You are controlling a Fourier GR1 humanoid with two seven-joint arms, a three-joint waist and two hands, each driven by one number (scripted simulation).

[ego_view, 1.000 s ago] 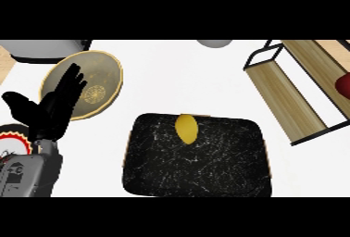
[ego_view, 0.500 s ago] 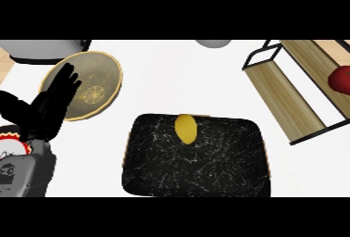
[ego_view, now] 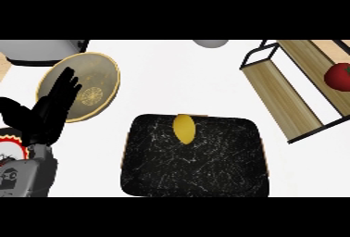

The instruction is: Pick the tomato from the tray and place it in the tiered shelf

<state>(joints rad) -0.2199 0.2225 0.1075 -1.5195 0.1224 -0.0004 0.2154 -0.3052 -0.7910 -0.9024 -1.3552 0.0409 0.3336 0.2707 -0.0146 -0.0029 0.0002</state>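
Tomato (ego_view: 338, 77) already sits on the tiered shelf (ego_view: 292, 99) at far right, so the placing looks done. Black tray (ego_view: 195, 159) near centre holds only a yellow item (ego_view: 183, 128). Left hand (ego_view: 51, 111) at left, fingers straight, holding nothing, over plate (ego_view: 92, 76). Right hand not visible.

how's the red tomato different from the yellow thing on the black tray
The tomato is red and round; the yellow item is a narrow oval with pointed ends. The tomato sits on the wooden tiered shelf at the view's right edge, partly cut off; the yellow item lies near the far edge of the black tray, fully in view. Neither is touched by a hand; the left hand rests open at the left.
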